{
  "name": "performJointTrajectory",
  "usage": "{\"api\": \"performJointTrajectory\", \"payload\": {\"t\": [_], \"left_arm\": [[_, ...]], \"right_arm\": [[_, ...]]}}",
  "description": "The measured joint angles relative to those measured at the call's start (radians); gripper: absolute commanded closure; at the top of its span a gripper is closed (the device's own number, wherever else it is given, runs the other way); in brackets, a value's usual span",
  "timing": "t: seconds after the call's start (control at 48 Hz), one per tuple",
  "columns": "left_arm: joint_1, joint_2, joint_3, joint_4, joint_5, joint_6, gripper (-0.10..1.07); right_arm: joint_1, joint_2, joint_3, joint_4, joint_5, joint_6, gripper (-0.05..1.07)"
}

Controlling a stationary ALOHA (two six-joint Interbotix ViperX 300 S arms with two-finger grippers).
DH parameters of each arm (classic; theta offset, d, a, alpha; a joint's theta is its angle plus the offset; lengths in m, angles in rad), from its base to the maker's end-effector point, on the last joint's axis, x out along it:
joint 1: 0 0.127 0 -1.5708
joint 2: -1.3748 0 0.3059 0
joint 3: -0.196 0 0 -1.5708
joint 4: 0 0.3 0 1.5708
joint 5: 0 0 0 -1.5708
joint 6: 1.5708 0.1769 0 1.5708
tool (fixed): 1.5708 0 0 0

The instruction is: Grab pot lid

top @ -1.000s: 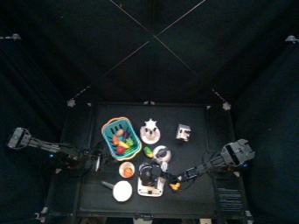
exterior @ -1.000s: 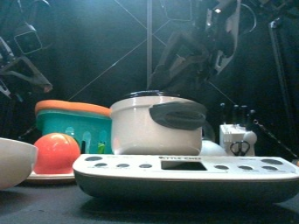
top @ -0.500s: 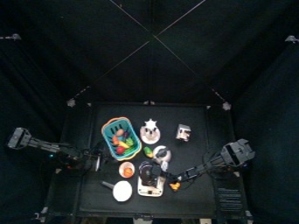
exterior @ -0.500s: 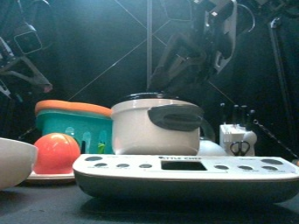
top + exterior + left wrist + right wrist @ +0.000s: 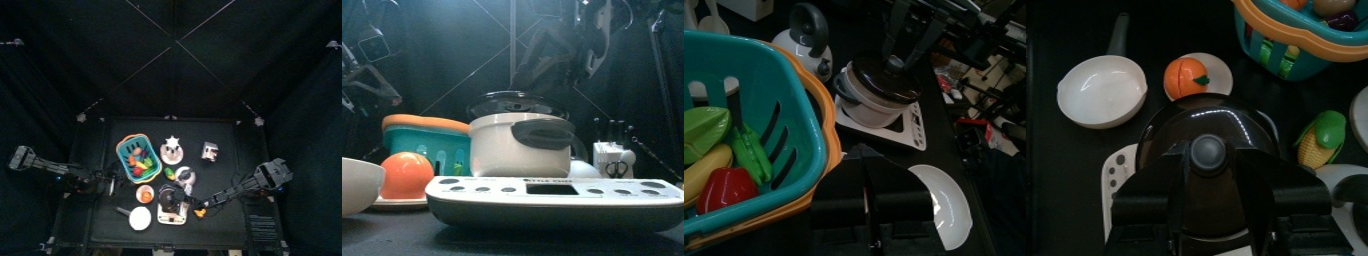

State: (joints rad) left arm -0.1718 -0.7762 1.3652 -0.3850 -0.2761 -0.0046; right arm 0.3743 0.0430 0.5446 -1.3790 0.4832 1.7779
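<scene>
Lid (image 5: 1204, 140) sits just proud of the cooker (image 5: 520, 145) in the front view, so I judge the lift begun. Right gripper (image 5: 1209, 183) straddles its knob (image 5: 1207, 152), apparently grasping. Left gripper (image 5: 870, 205) idle beside the basket (image 5: 764, 150); its jaws nearly shut. Carrying clear remains

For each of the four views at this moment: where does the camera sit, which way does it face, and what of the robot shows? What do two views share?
Top: high overhead, tilted down at the table; both arms enter from the sides.
Front: table height, level across the white pot, its glass lid raised; arms hang behind.
Left wrist: on the resting left arm, facing the teal basket; own jaws low, dark.
Right wrist: above the lid, looking down; right gripper astride the knob.
Shared: the front and right wrist views both show the lid and an orange fruit.
</scene>
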Motion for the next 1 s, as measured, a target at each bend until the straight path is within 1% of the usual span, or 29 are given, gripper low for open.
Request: {"api": "performJointTrajectory", "payload": {"t": [0.125,0.458,1.0], "left_arm": [[0.000,0.002,0.000,0.002,0.000,0.000,0.81],[0.000,0.002,0.000,-0.009,0.000,-0.002,0.81],[-0.003,0.002,0.000,-0.020,0.008,-0.002,0.81]], "right_arm": [[0.000,-0.002,0.000,0.000,0.003,0.000,0.38],[0.011,-0.060,0.002,0.000,0.057,0.000,0.38],[0.015,-0.061,0.005,0.003,0.069,0.000,0.38]]}}
